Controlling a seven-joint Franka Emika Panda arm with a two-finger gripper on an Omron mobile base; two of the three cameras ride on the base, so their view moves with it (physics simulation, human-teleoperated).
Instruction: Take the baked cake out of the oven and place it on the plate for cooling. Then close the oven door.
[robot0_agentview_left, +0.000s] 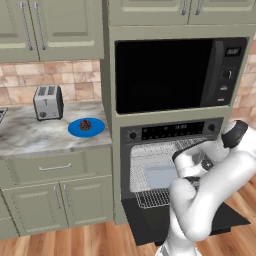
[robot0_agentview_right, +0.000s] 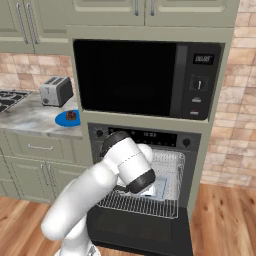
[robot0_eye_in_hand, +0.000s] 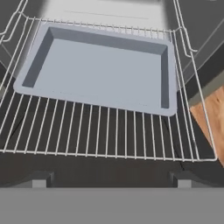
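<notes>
The small dark brown cake (robot0_agentview_left: 85, 124) sits on the bright blue plate (robot0_agentview_left: 74, 131) on the marble counter, left of the oven (robot0_agentview_left: 172, 131). The oven door (robot0_agentview_left: 150, 220) hangs dropped open. A wire rack (robot0_eye_in_hand: 109, 135) is slid out over the door and carries an empty grey baking tray (robot0_eye_in_hand: 100, 70). My gripper (robot0_eye_in_hand: 111, 180) hovers over the rack's front edge, open, with nothing between its fingers. The arm reaches in front of the oven opening and hides part of the rack in both base views. From the right base view the cake (robot0_agentview_right: 72, 116) and plate (robot0_agentview_right: 62, 120) show far left.
A silver toaster (robot0_agentview_left: 48, 102) stands on the counter (robot0_agentview_left: 30, 137) behind the plate. A black microwave (robot0_agentview_left: 165, 75) is built in above the oven. A stove corner (robot0_agentview_right: 9, 99) shows at the far left. Wooden floor (robot0_agentview_right: 225, 220) lies right of the open door.
</notes>
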